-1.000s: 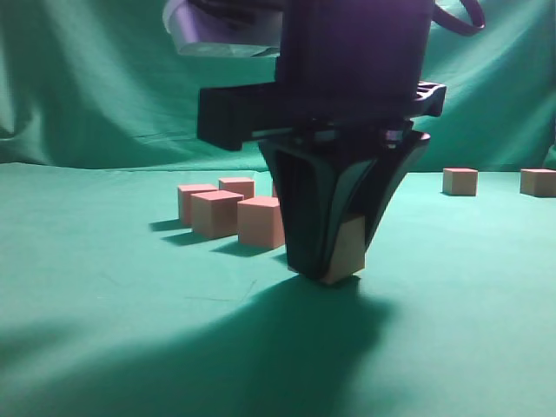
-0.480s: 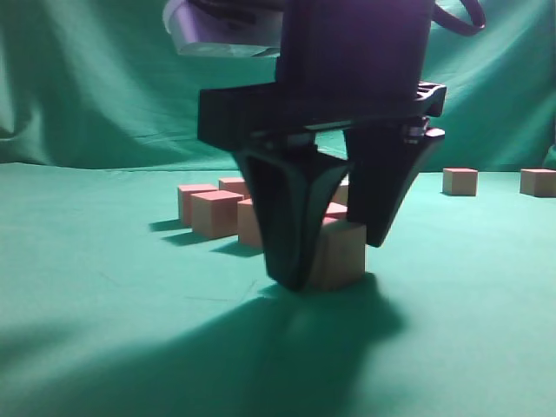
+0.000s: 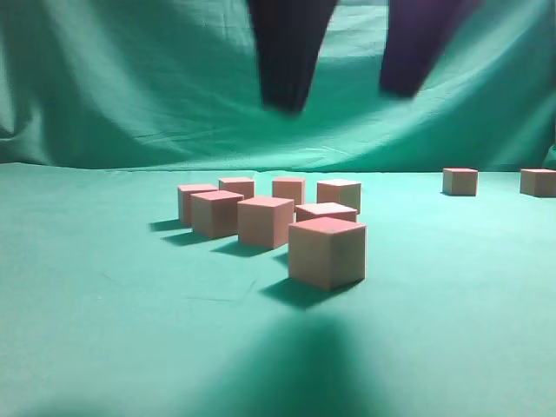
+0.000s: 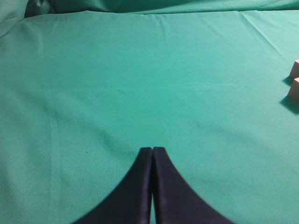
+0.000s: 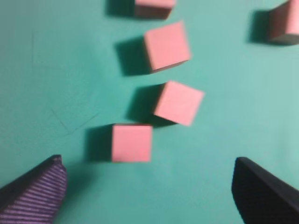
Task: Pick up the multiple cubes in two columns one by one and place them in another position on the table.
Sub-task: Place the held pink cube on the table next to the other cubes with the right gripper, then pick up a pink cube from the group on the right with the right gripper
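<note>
The right gripper (image 3: 347, 56) hangs high above the table (image 3: 95, 304), and its two dark fingers (image 3: 287, 52) stand wide apart with nothing between them. From the wrist camera, the same right gripper (image 5: 149, 186) shows one finger at 8 o'clock and the other at 4 o'clock, with a pink-topped cube (image 5: 132, 142) lying on the green cloth between and just past them.

The cubes (image 3: 269, 213) sit in a bunch near the middle of the table. The nearest cube (image 3: 327, 252) sits at the front of the bunch, at about 5 o'clock from the others. Two more cubes (image 3: 460, 181) sit well apart, far off at 2 o'clock (one is cut by the picture's edge).

The left gripper (image 4: 152, 156) has its fingers pressed together, holding nothing, over bare green cloth. Two cubes peek in at 3 o'clock.
</note>
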